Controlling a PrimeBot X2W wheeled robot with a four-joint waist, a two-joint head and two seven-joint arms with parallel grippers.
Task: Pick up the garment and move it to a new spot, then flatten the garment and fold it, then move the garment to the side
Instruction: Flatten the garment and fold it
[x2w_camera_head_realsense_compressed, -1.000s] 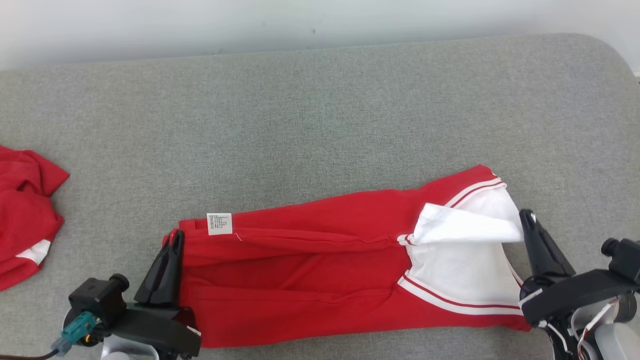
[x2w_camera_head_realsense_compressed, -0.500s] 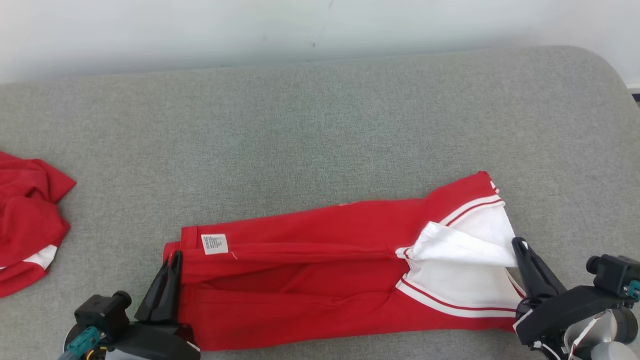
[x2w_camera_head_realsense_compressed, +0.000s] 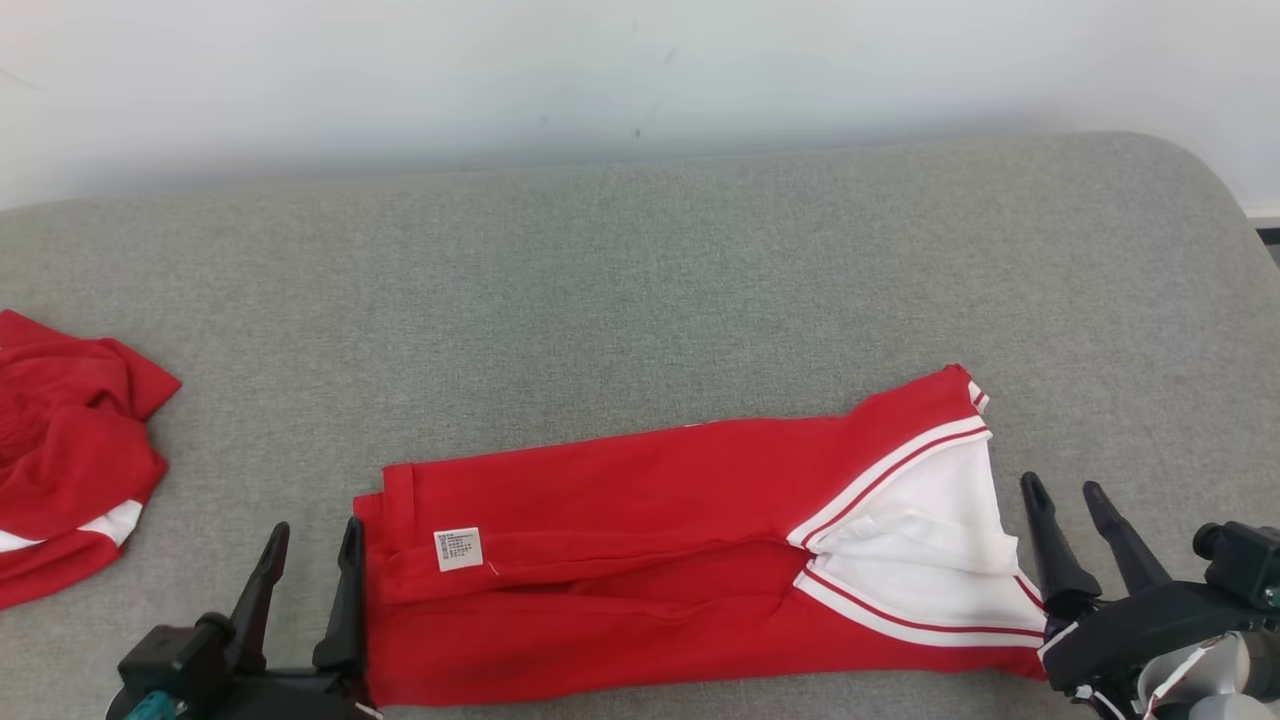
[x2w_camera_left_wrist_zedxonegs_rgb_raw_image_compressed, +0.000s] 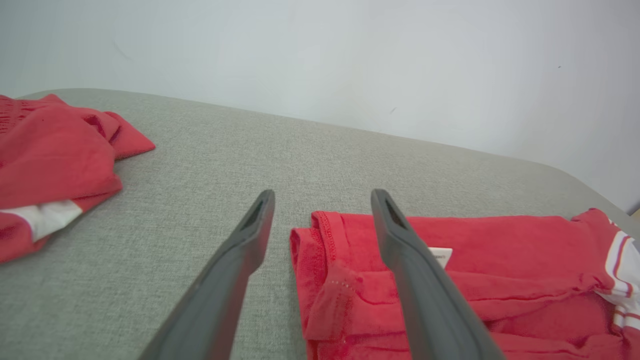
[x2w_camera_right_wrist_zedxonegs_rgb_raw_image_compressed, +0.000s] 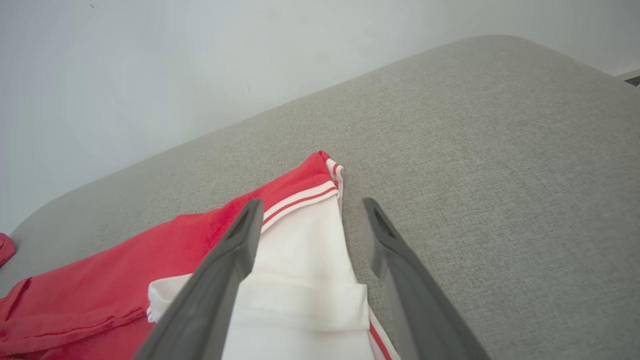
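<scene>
— Where's the garment (x2w_camera_head_realsense_compressed: 640, 560)?
— Folded long on the grey pad (x2w_camera_head_realsense_compressed: 640, 280), between my left gripper (x2w_camera_head_realsense_compressed: 316, 528) and right gripper (x2w_camera_head_realsense_compressed: 1061, 485). Both have their fingers spread wide and hold nothing.
— Handling?
— Soft, light and limp, I judge; the layers may slide. Pinch the hem end and the white-panelled end, through all layers.

Grey fabric surface (x2w_camera_head_realsense_compressed: 640, 280), crumpled red cloth (x2w_camera_head_realsense_compressed: 70, 440) far left, pale wall (x2w_camera_head_realsense_compressed: 600, 70)

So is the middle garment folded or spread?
Folded. The middle garment lies as a narrow strip, with layers overlapping along its length.
</scene>
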